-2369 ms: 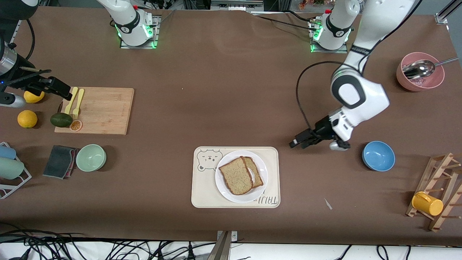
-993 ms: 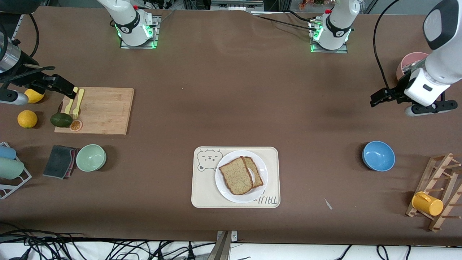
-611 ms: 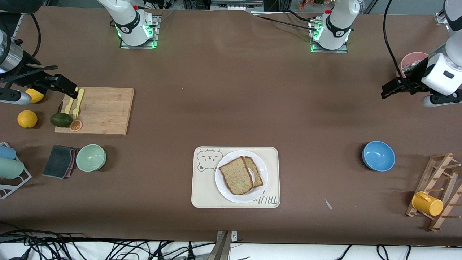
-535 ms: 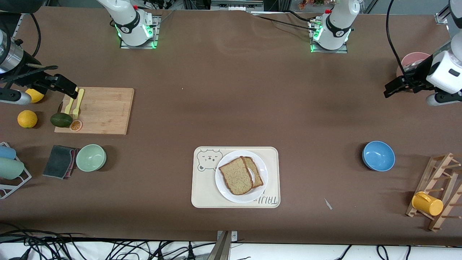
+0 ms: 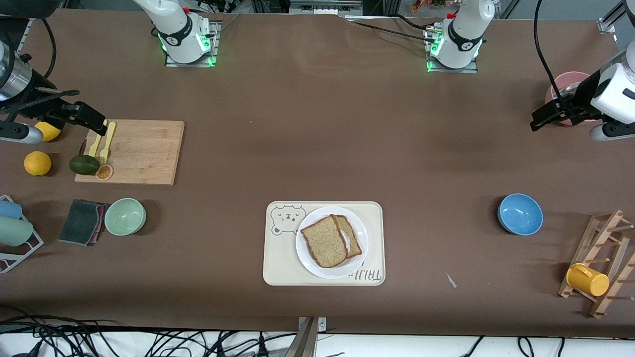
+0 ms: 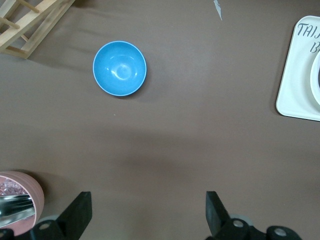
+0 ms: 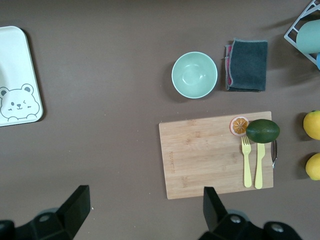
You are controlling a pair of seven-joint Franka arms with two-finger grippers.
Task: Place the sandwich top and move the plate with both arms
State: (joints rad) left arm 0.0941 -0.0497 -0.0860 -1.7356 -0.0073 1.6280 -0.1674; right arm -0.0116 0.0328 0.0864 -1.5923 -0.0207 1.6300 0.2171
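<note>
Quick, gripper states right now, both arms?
Left gripper: open, empty, up beside the pink bowl.
Right gripper: open, empty, over the cutting board edge.

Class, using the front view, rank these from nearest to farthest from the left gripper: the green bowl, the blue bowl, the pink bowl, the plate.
From the left gripper:
1. Pink bowl, right beside it at the left arm's end.
2. Blue bowl, nearer the camera.
3. Plate, mid-table on the tray.
4. Green bowl, at the right arm's end.

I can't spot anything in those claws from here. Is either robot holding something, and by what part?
Nothing is held. The left gripper hangs open by the pink bowl; the right gripper hangs open over the cutting board.
</note>
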